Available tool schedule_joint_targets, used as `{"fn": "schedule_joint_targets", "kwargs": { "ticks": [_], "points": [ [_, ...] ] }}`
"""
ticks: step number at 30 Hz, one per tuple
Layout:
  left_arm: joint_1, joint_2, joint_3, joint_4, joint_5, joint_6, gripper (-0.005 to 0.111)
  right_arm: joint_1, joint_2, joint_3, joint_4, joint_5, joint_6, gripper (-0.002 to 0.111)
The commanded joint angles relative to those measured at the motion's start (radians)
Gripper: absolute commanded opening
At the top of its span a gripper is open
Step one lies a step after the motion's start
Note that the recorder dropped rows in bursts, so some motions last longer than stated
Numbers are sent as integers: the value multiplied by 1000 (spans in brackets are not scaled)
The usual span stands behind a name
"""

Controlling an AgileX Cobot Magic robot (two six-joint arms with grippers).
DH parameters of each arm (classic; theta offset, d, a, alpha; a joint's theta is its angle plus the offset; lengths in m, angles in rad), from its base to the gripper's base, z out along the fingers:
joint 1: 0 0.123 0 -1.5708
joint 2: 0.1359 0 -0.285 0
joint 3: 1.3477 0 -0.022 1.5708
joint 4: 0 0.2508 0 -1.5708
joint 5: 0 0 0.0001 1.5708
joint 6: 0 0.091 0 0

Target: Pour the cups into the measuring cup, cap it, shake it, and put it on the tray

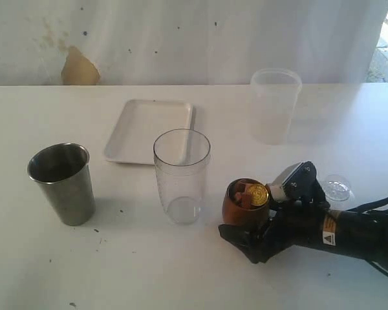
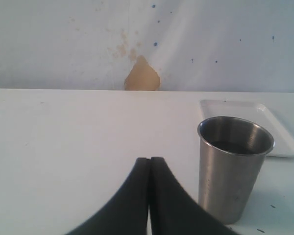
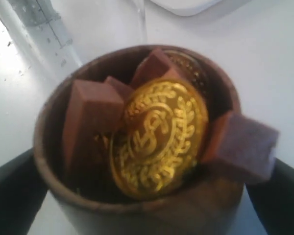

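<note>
Right gripper: black, lying low over the white table, its jaws spread wide apart with one finger on each side of a cup; whether they press on its wall cannot be told.
Between the right jaws: small rounded brown wooden cup, upright or nearly so.
Inside the wooden cup: an embossed gold coin leaning among brown rectangular blocks, one block poking over the rim.
Just past the right fingertips: tall clear see-through measuring cup with printed graduation marks, upright, just beside the wooden cup.
Behind the right gripper, beside its arm: small clear dome lid lying on the table.
Well beyond the right gripper: frosted translucent plastic container, upright, apart from everything else.
Left gripper: two curved black fingers pressed together, nothing between them, seen only by its own wrist camera.
Well ahead of the left fingertips and to their right: tapered dull steel tumbler, upright on the table, not touched.
Past the steel tumbler from the left gripper: flat white rectangular tray with a low rim; in the exterior view it lies behind the measuring cup.
Far ahead of the left gripper: pale wall with a tan patch.
</note>
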Motion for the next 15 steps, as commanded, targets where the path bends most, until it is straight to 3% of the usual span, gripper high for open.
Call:
{"fn": "schedule_joint_targets", "kwargs": {
  "ticks": [1, 15],
  "points": [
    [-1, -6, 4, 3, -13, 0, 0, 2, 23, -16, -4, -46, -5, 104],
    [-1, -6, 4, 3, -13, 0, 0, 6, 25, -16, 79, -36, 9, 104]
  ]
}}
